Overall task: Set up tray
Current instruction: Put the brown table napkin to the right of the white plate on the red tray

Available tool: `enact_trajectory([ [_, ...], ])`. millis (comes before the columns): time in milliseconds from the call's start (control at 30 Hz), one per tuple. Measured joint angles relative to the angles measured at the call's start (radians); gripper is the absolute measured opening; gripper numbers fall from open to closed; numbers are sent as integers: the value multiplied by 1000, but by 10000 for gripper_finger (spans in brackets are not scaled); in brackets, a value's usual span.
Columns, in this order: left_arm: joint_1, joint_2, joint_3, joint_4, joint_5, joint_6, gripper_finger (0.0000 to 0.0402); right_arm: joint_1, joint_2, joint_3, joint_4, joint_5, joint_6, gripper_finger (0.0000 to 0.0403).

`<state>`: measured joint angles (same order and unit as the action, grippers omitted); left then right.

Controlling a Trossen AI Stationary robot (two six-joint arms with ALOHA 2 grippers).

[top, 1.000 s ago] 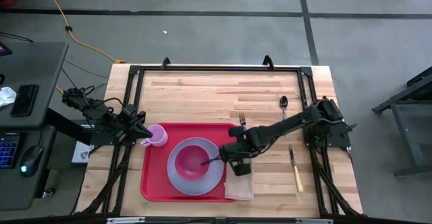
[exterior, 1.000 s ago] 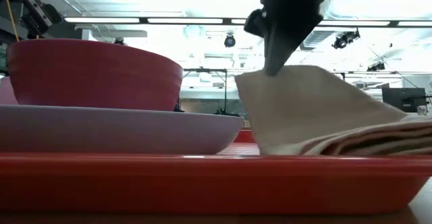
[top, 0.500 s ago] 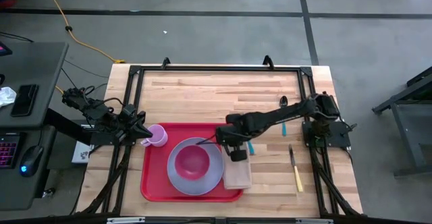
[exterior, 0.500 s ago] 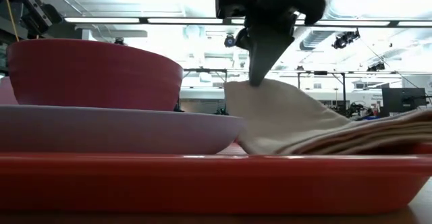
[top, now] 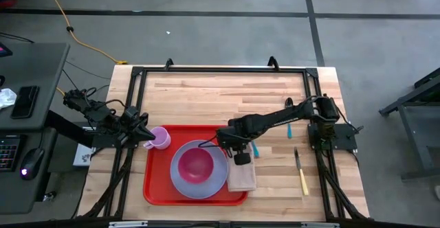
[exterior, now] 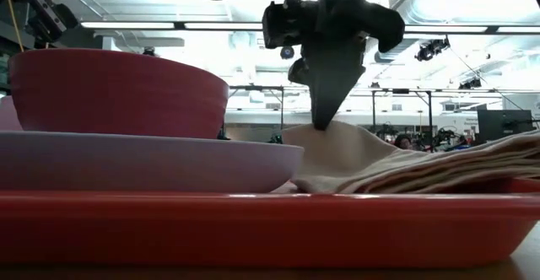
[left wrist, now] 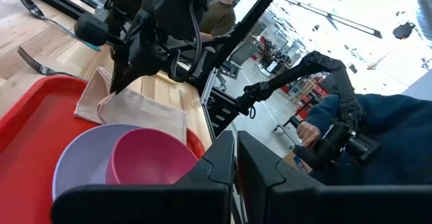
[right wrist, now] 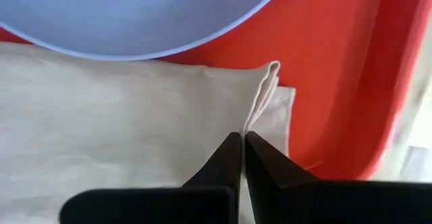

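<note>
The red tray [top: 157, 183] lies at the table's near middle. On it are a lavender plate [top: 180, 182] with a pink bowl [top: 196, 164] in it, and a pink cup [top: 160, 138] at its far left corner. A tan napkin [top: 242, 178] lies over the tray's right rim, beside the plate. My right gripper [top: 232, 149] points down, shut on the napkin's far part. My left gripper [top: 147, 141] waits level at the tray's far left corner next to the cup, fingers shut [left wrist: 236, 158], with nothing seen between them. My right gripper pinches a raised fold of the napkin [right wrist: 260, 99] between its two fingers, only at their free ends, near the napkin's far corner. The fingers come from above, pointing steeply down. The fold stands up as a low peak [exterior: 325, 135]; the rest of the napkin lies slack on the tray.
A fork [left wrist: 37, 62] and a spoon [left wrist: 30, 5] lie on the wood beyond the tray's far right corner. A yellow-handled knife [top: 302, 175] lies toward the right edge. Bare wood spans the table's far half. A person sits beyond the table in the left wrist view.
My right gripper has gone toward the table's far edge and a little down, still shut on the napkin's fold. The napkin's raised peak has sunk lower and come closer to the plate, and the cloth has slid farther onto the tray.
</note>
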<state>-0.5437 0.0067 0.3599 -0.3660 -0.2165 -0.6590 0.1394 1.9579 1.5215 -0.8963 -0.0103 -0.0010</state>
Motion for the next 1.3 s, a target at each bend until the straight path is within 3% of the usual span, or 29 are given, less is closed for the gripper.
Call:
enact_trajectory([
  [500, 0, 0, 0, 1, 0, 0, 49, -4, 0, 0, 7, -42, -26, 10],
  [933, 0, 0, 0, 3, 0, 0, 49, -4, 0, 0, -6, 19, -26, 123],
  [1300, 0, 0, 0, 6, -5, 0, 49, -4, 0, 2, -27, 79, -46, 193],
])
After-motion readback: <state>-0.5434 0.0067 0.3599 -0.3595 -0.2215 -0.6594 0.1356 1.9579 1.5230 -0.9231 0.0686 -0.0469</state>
